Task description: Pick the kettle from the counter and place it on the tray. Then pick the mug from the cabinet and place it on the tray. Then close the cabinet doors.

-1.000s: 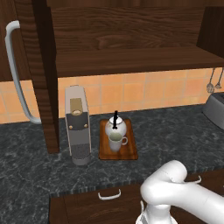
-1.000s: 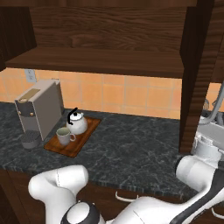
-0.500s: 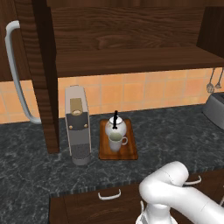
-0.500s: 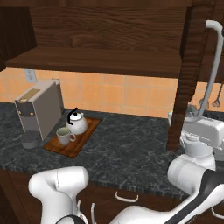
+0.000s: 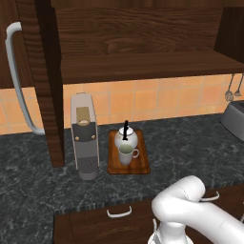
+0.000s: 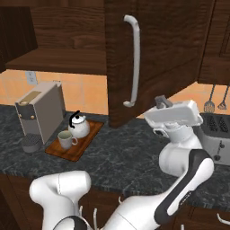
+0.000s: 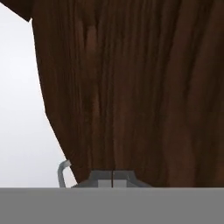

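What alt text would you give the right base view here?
The white arm's hand, claw shut, is raised beside the right cabinet door, which stands partly swung across the open cabinet. On the dark counter to the left, the kettle and mug sit on the tray, next to a coffee machine.

Close up against a dark brown wood-grain cabinet door (image 7: pixel 131 87), grain running top to bottom, with its slanted edge cutting from upper left down toward lower centre. Plain pale grey-white background (image 7: pixel 22 109) left of that edge, and a short curved end of a silver bar handle (image 7: pixel 62 171) poking out just beside the door's lower edge. At the bottom, claw (image 7: pixel 112 177) with fingertips pressed together, nothing between them
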